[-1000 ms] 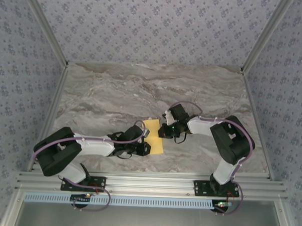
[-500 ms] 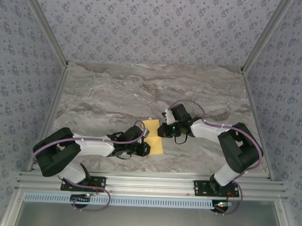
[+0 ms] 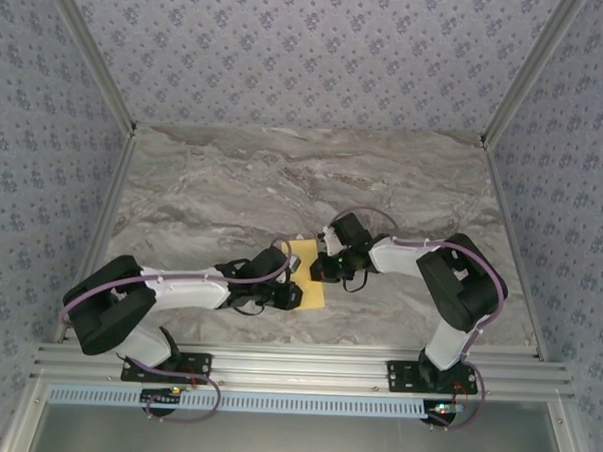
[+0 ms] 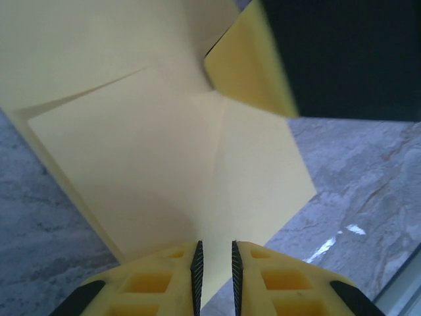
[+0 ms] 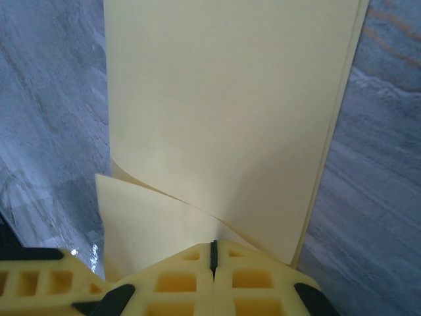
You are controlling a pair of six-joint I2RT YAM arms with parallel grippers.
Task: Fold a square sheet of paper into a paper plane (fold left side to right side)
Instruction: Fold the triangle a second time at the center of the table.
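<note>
The square sheet of paper (image 3: 306, 258) is mustard yellow and lies folded into a tall strip on the marble table between the two arms. My right gripper (image 3: 319, 271) reaches in from the right and is shut on a lifted layer of the paper (image 5: 223, 112) that curls up into its closed pads (image 5: 212, 250). From the left, my left gripper (image 3: 295, 286) sits at the sheet's near left edge. Its jaws (image 4: 214, 253) stand a narrow gap apart. The creased paper (image 4: 164, 164) shows through that gap, untouched by the pads. The right gripper's dark body (image 4: 342, 52) overhangs the paper's right edge.
The marble table (image 3: 202, 202) spreads out behind and to both sides of the arms. Patterned walls close it in on three sides. An aluminium rail (image 3: 295, 364) runs along the near edge just below the paper.
The right gripper has drawn its held layer slightly leftward over the sheet, and its elbow swung out and back. The left jaws have parted a little.
</note>
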